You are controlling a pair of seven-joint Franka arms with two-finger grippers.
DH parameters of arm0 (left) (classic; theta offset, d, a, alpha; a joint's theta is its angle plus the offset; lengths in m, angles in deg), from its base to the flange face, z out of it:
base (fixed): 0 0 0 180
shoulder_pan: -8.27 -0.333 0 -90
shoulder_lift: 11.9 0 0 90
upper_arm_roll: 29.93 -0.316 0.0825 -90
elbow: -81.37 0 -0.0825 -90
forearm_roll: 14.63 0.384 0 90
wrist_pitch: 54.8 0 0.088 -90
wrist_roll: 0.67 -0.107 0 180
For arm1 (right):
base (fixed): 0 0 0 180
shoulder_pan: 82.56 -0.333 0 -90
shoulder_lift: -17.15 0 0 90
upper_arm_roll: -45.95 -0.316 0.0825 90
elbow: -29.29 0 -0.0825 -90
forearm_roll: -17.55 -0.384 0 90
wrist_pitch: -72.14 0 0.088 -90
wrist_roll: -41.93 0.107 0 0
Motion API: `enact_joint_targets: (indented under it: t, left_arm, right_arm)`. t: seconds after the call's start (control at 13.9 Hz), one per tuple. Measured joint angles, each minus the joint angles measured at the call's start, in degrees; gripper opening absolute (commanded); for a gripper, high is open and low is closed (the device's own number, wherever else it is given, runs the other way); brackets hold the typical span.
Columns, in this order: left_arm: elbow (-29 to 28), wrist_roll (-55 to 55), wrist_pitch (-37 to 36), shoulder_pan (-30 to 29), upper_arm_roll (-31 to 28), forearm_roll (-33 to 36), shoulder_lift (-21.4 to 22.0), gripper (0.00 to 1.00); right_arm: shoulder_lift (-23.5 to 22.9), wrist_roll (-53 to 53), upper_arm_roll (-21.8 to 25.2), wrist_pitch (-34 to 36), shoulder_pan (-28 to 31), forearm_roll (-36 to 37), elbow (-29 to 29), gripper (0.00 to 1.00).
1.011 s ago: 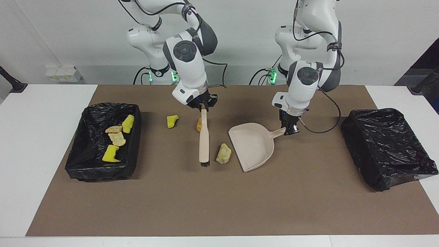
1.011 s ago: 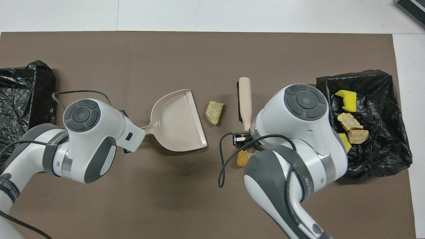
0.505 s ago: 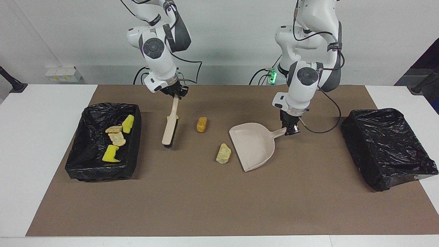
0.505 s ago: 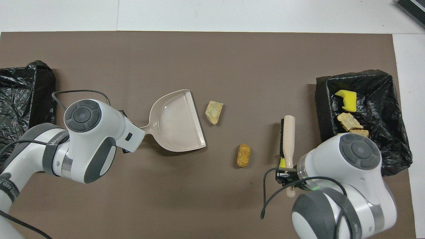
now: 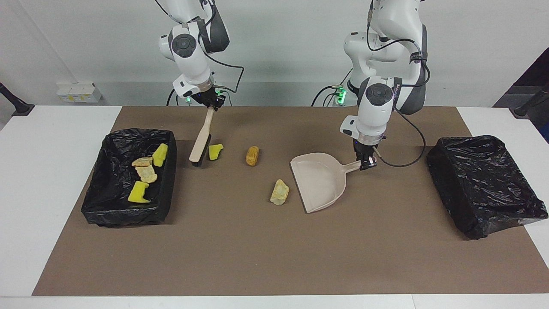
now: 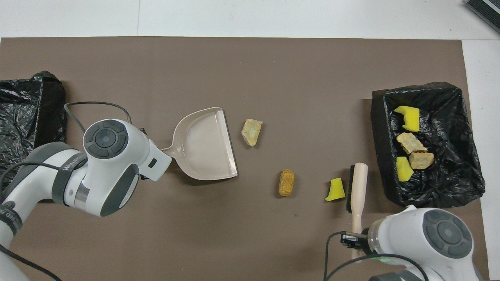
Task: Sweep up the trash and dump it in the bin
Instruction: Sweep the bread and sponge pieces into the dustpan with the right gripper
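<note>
Three light, soft scraps (image 5: pixel 279 192) lie loose on the surface between brush (image 5: pixel 200 140) and dustpan (image 5: pixel 321 182), best pushed, not pinched; right hand (image 5: pixel 211 104) grips the brush, left hand (image 5: pixel 368 162) the dustpan handle.

A white table (image 5: pixel 25 171) carries a brown mat (image 5: pixel 266 257) that covers most of its top. On the mat, at the right arm's end, sits a bin lined with black plastic (image 5: pixel 92 206); a second black-lined bin (image 5: pixel 484 184) sits at the left arm's end, partly over the mat's edge. Between them on the mat lie a yellow sponge chunk (image 5: pixel 215 151), an orange-brown bread-like piece (image 5: pixel 252 156) beside it, and a pale crumbly lump (image 5: pixel 279 192) farther from the robots. A beige dustpan (image 5: pixel 319 182) rests on the mat just beside the lump, its open edge toward it.
</note>
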Motion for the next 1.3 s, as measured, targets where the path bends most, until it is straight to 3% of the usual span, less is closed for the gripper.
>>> enact_joint_targets:
  t: [0.22, 0.51, 0.79, 1.3]
  left_arm:
    - [0.0, 0.0, 0.0, 0.4, 0.0, 0.3, 0.0, 0.0]
    - [1.9, 0.0, -1.0, 1.6, 0.1, 1.8, -0.6, 0.0]
    - [8.5, 0.0, -3.5, 3.6, 0.2, 3.2, -5.6, 0.0]
    - [8.6, 0.1, -3.5, 8.7, 0.6, 3.2, -6.0, 0.0]
  right_arm:
    - [3.5, 4.9, -0.8, -1.1, -1.9, 0.0, 3.7, 0.0]
    - [0.4, 14.2, -5.7, -9.6, -6.8, -3.0, 4.6, 0.0]
    - [-10.7, 23.7, -15.2, -22.8, -7.3, -8.0, 0.8, 0.0]
    - [-33.6, 26.1, -14.0, -23.9, -7.1, -8.2, -24.5, 0.0]
